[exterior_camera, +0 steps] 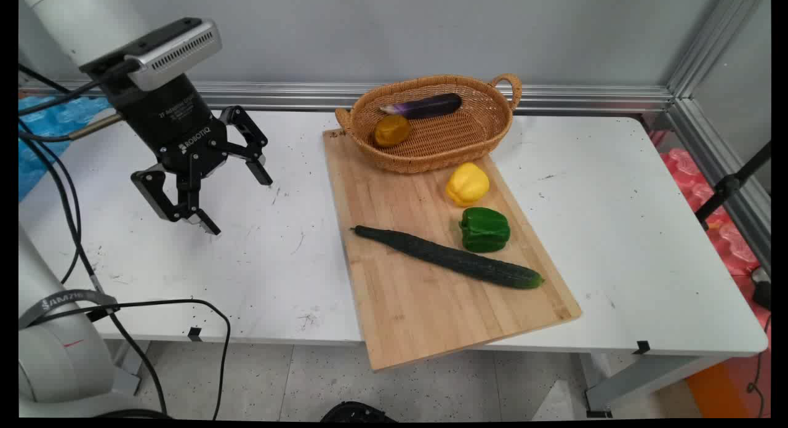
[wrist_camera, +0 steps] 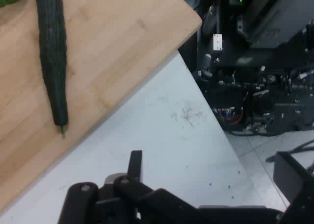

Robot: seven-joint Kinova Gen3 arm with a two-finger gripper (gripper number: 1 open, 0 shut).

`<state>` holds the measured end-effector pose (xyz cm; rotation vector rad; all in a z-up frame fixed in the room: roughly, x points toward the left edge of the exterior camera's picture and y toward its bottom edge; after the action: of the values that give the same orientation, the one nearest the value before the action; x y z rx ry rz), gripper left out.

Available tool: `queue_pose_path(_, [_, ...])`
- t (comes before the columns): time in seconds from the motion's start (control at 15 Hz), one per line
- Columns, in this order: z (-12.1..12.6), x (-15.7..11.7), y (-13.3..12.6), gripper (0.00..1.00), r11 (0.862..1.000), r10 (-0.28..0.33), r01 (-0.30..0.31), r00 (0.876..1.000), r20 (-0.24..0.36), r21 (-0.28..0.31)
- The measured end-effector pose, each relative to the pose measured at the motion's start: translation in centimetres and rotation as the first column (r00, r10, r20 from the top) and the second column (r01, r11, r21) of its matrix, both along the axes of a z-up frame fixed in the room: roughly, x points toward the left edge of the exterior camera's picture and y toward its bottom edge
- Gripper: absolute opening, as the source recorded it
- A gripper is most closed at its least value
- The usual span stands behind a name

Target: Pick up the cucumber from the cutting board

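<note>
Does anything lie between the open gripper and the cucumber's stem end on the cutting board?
Nothing visible does. The gripper hangs open above bare white table, left of the cutting board. The cucumber lies diagonally on the board, its thin end nearest the gripper.

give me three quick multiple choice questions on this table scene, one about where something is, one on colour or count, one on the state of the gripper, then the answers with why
1. Where does the cucumber lie?
A. in the basket
B. on the cutting board
C. on the bare table

2. How many peppers are on the cutting board?
A. one
B. two
C. four

3. How is the gripper?
A. open and empty
B. shut on the cucumber
C. shut on a pepper

Answers:
1 B, it lies across the board, in front of the basket.
2 B, one yellow pepper and one green pepper.
3 A, its fingers stand apart over the table, left of the board, with nothing between them.
</note>
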<state>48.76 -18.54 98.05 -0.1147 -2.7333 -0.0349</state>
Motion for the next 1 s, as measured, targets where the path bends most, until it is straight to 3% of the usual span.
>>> queue_pose_path(0.47, [-1.8, -3.4, -2.0, 1.0, 0.993, 0.118, -0.117, 0.992, -0.048, 0.022])
queue_pose_path(1.0, [-7.1, -10.0, -6.4, 1.0, 0.978, 0.208, -0.208, 0.974, -0.085, 0.017])
